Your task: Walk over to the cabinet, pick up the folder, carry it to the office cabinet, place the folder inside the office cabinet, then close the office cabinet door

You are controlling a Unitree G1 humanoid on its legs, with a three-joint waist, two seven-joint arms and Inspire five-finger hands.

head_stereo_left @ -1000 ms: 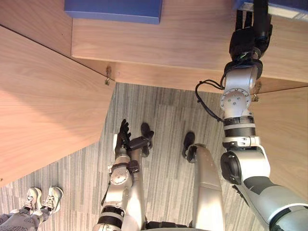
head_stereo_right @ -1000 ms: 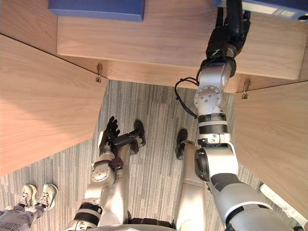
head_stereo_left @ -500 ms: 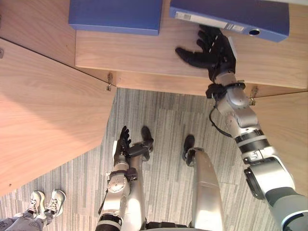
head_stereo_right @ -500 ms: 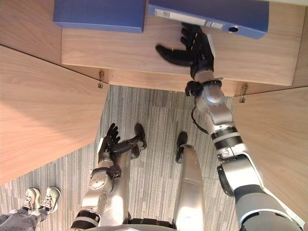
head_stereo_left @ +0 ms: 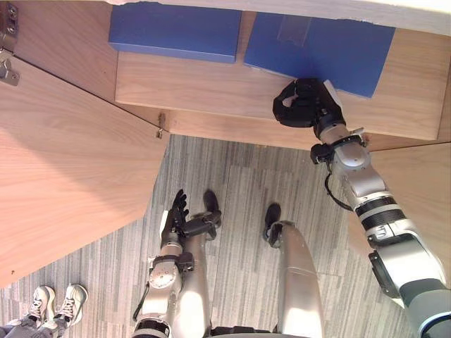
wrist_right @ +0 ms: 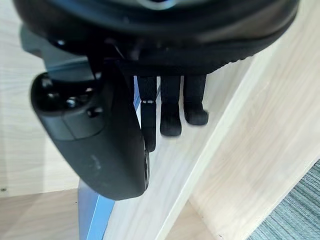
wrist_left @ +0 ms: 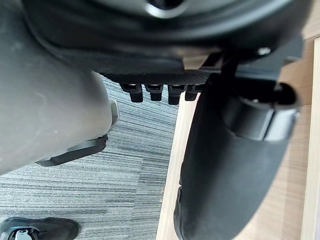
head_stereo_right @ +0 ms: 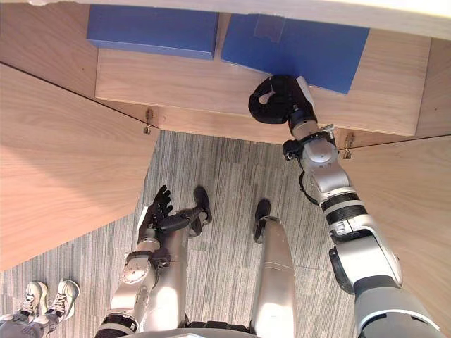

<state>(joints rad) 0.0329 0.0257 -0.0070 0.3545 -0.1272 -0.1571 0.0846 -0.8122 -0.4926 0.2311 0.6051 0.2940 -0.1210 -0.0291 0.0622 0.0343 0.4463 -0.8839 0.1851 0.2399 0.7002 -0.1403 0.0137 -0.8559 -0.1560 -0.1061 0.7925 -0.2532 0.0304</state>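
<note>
Right robot hand (head_stereo_left: 303,104) curled in fist at shelf front edge, touching folder's near edge, no grip on it evident. Light wood office cabinet shelf (head_stereo_left: 211,88); wooden cabinet door (head_stereo_left: 70,162) open at left. Flat blue rectangular folder (head_stereo_left: 324,49) lies inside, toward shelf right end, skewed. Left robot hand (head_stereo_left: 176,211) low, fingers straight. Risk: fist pulling back could drag folder past front edge, blocking door.

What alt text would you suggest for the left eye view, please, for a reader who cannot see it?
The robot's right hand is at the near edge of a blue folder lying on a wooden cabinet shelf, with a second blue folder to its left. The left hand hangs open above grey carpet, beside an open cabinet door.
</note>
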